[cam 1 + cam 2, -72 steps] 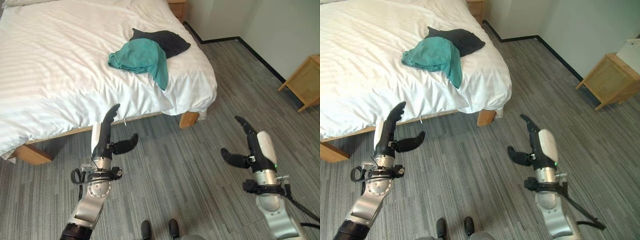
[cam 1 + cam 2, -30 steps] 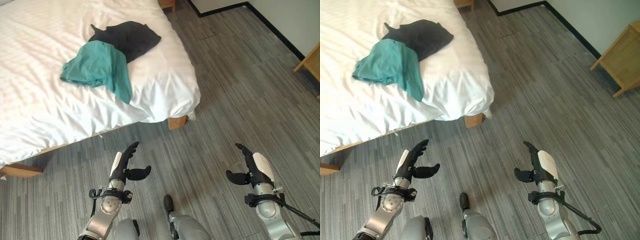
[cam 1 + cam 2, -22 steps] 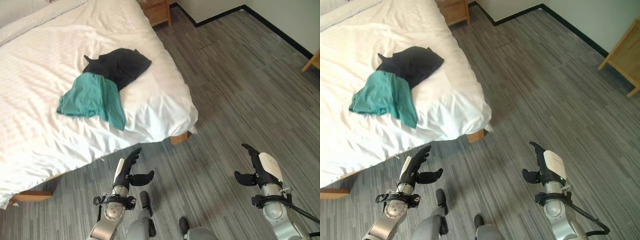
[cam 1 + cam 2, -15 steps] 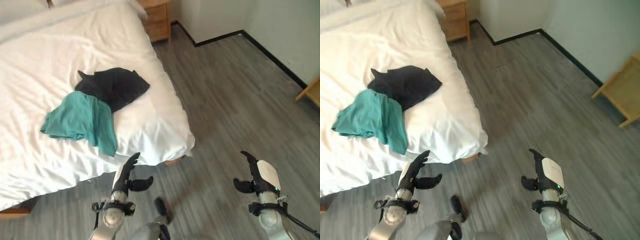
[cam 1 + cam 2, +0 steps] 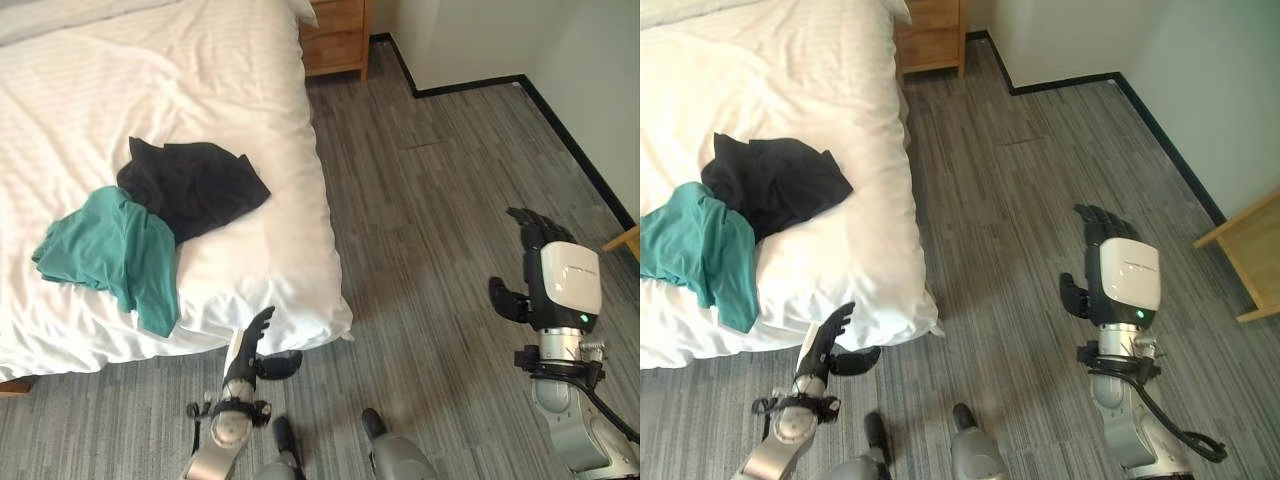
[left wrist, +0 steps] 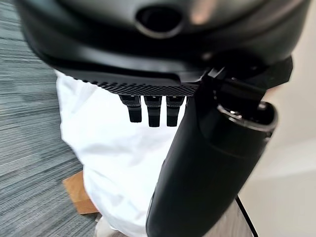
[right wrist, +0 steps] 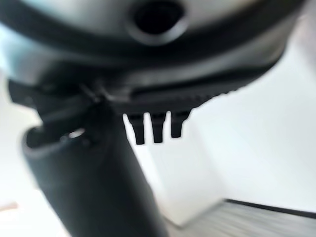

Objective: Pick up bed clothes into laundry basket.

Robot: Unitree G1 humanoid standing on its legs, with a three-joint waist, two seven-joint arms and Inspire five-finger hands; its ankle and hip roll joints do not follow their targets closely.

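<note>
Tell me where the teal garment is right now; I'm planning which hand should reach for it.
The teal garment lies on the white bed at the head views' left, near the foot edge, its far side overlapping the black garment; the left hand is nearest.

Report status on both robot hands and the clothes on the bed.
Left robot hand open, low by the bed corner. Right robot hand open, raised over the floor. Teal garment and black garment on the bed, untouched. Nothing blocking.

The left robot hand (image 5: 250,357) hangs low, the right robot hand (image 5: 545,275) is raised, both with straight, empty fingers.
</note>
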